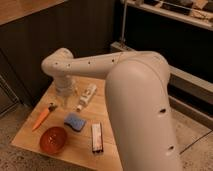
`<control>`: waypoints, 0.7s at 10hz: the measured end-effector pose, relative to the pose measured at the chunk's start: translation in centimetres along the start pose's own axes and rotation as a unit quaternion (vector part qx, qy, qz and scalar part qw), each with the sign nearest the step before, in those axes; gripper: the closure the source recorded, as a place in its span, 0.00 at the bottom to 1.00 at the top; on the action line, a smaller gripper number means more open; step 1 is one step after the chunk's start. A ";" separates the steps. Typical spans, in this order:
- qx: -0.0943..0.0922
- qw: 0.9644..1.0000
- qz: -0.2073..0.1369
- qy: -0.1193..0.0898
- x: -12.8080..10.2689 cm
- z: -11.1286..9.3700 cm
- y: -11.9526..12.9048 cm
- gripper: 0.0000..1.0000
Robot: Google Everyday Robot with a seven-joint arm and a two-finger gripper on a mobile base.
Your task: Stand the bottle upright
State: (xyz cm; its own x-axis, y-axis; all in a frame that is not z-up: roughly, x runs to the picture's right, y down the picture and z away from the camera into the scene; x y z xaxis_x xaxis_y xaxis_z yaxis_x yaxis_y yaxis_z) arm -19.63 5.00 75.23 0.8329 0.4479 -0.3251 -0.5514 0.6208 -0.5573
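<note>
Over the table, arm bent, claw beside lying bottle

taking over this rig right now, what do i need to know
Gripper: hangs well above the back of the table, beside the bottle on the carrot's side; no grasp on the bottle shows.
Bottle: lies on its side on the table, narrow cap end pointing toward the blue sponge.
Nearby: carrot, red bowl, black-and-white bar.
Done: nothing yet; the bottle is not upright.
Left: grasp the bottle, tip it up onto its base, release.
</note>
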 end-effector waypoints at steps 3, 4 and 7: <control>-0.007 0.998 -0.065 -0.001 -0.7 -0.9 -0.5 0.35; -0.008 0.998 -0.069 -0.001 -0.6 -0.9 -0.4 0.35; -0.001 0.993 -0.117 -0.010 -1.6 -1.1 -0.9 0.35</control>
State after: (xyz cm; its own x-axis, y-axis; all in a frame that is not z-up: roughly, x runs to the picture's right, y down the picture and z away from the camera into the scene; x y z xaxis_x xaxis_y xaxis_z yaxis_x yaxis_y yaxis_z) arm -20.40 3.03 75.38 0.9367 0.3051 -0.1717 -0.3437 0.7079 -0.6170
